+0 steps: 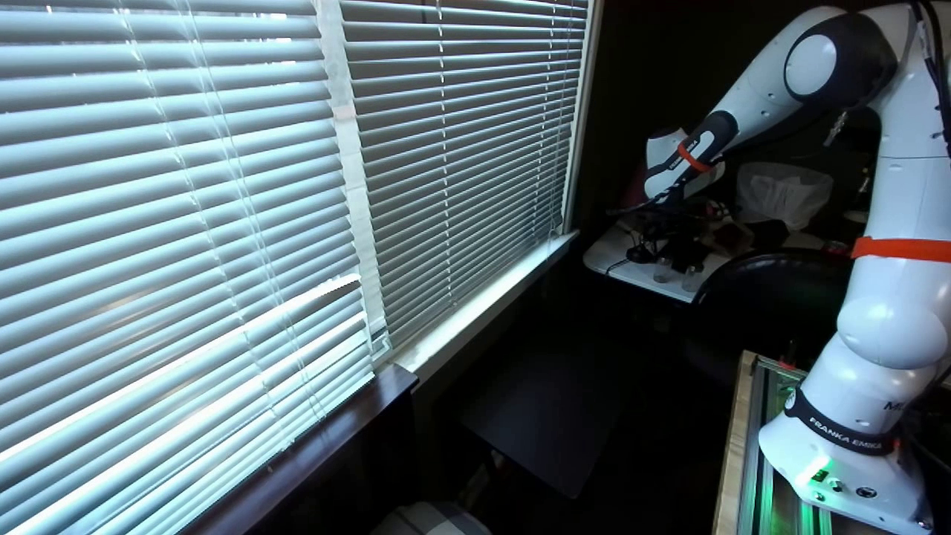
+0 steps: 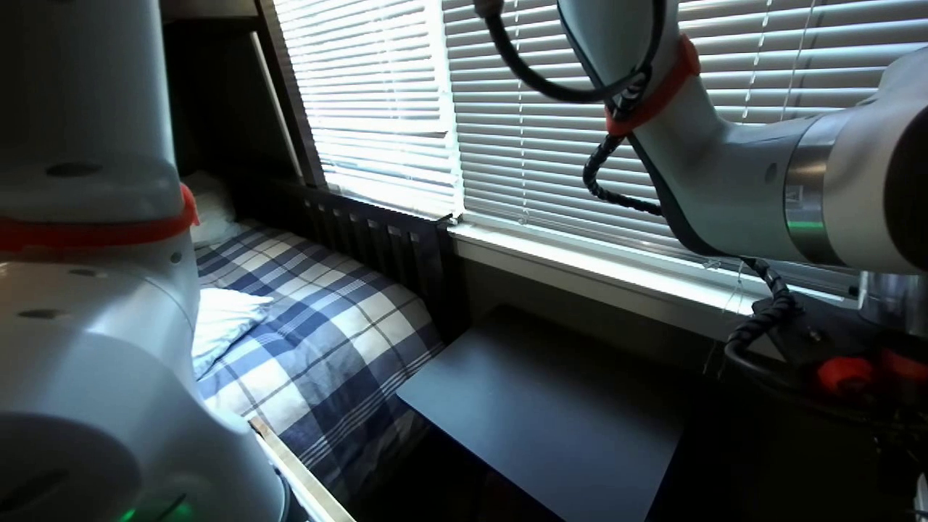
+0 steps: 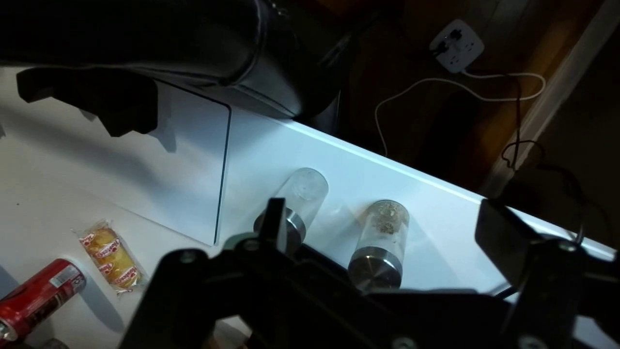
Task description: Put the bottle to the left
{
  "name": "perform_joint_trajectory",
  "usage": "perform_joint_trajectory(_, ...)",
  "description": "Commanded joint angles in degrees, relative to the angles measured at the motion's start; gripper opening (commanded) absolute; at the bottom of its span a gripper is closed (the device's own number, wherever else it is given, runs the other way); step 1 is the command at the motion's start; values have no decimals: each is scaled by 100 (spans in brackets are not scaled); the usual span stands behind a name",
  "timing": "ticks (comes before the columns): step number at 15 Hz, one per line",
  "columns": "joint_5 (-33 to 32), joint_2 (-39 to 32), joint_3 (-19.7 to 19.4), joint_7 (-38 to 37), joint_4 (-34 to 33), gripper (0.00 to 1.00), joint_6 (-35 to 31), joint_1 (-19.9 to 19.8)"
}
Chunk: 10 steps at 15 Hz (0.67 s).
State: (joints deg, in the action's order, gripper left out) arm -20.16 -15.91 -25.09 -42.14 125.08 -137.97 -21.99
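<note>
I have my gripper [image 3: 385, 227] spread wide. In the wrist view, a brown-flecked glass bottle [image 3: 380, 241] on the white table [image 3: 436, 228] shows between its fingers, a clear glass bottle [image 3: 301, 195] partly behind 1; I cannot tell which is the task's.

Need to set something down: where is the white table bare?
The white table looks bare between the speckled glass jar, the table edge and the finger at picture right; also between the wrapped snack, white panel and gripper. Crowded: around that jar and the partly hidden clear glass jar.

Smooth transparent bottles [image 3: 382, 235]; glossy metal can [image 3: 41, 296]; cloth bedspread [image 2: 337, 326].
</note>
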Motion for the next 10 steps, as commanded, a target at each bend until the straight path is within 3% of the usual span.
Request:
perform_joint_trajectory(1,70,-28,-134,38,-19,100,-2,140)
perform_joint_trajectory(5,201,-340,-154,-107,-234,100,-137,109)
perform_joint_trajectory(10,889,-833,-106,92,-482,100,-607,-43)
